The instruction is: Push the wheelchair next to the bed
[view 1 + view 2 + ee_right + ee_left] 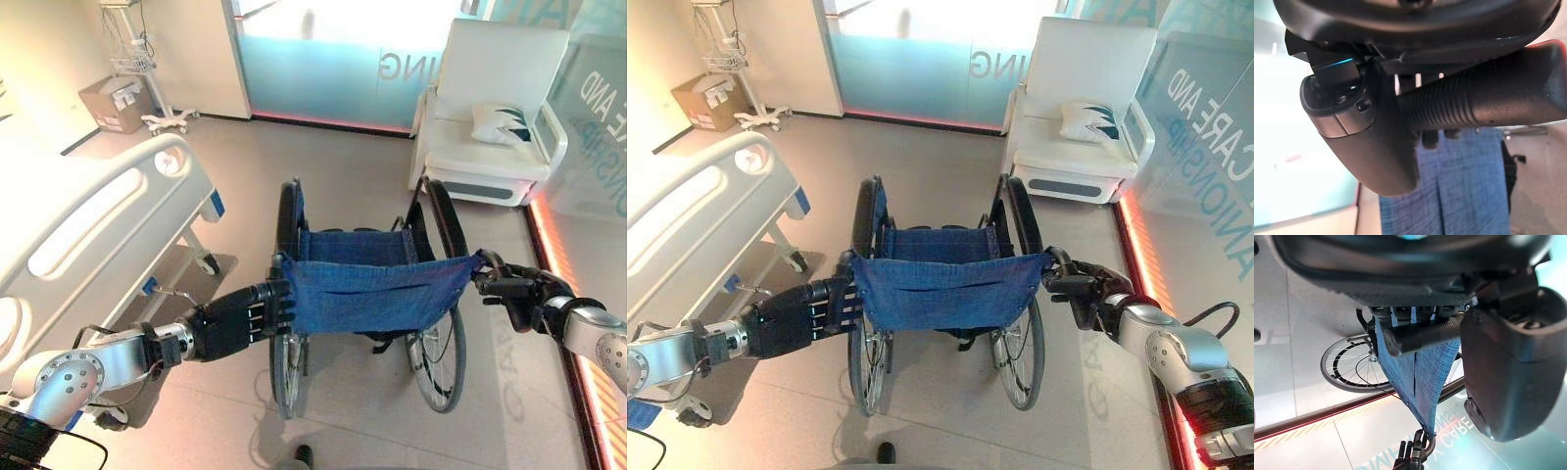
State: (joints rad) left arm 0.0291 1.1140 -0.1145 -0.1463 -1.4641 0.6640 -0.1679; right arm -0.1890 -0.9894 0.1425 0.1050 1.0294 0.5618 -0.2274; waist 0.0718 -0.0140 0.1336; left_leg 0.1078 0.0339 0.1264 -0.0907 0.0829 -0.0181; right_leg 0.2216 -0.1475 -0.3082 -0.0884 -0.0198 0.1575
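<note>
Now both dark hands are at the ribbed push handles of the blue-fabric, black-framed wheelchair (367, 284): left hand (240, 318) still open at nine o'clock, right hand (519, 292) curled round its handle at three. At ten o'clock stands the white hospital bed (88, 235).

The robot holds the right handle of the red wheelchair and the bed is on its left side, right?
Almost. The wheelchair is blue, not red: the left eye view shows its blue cloth back. The rest holds: the right hand grips its right handle, and the bed is on the robot's left.
</note>
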